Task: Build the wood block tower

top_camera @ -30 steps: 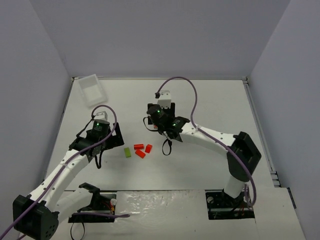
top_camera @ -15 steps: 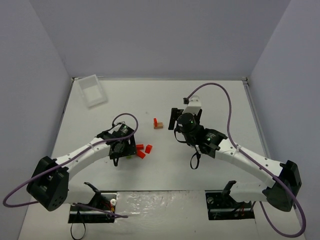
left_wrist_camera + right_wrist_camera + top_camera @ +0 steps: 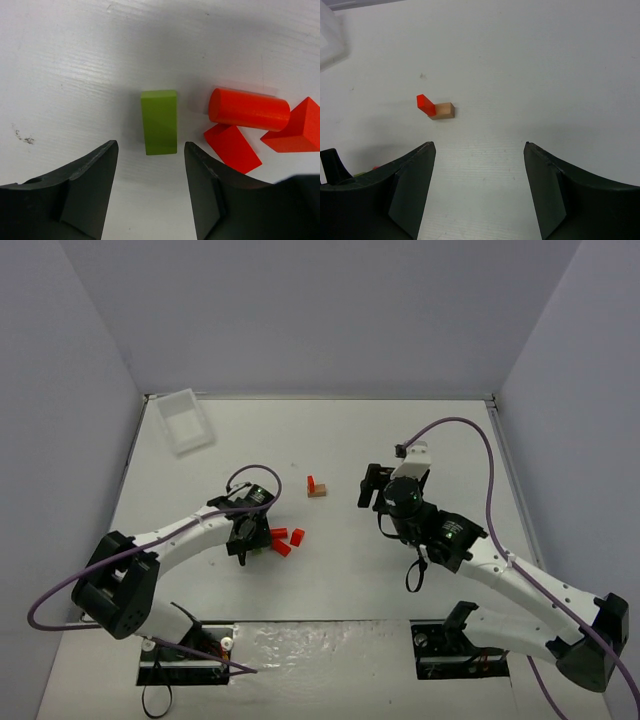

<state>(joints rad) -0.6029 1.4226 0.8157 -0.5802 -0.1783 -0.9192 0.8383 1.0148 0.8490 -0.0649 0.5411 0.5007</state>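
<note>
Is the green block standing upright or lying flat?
Lying flat: in the left wrist view the green block rests lengthwise on the table, touching nothing.

Desk (image 3: 420, 430): white, matte, finely ribbed surface. Back wall (image 3: 320, 310), left wall (image 3: 60, 390), right wall (image 3: 580, 390): plain pale grey panels enclosing three sides. Lighting: even, overhead; soft shadows.

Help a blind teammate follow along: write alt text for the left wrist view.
The open left gripper hovers over a lime-green block lying flat on the white table, not touching it. Right of it lie a red cylinder on its side, a red wedge and another red block.
</note>
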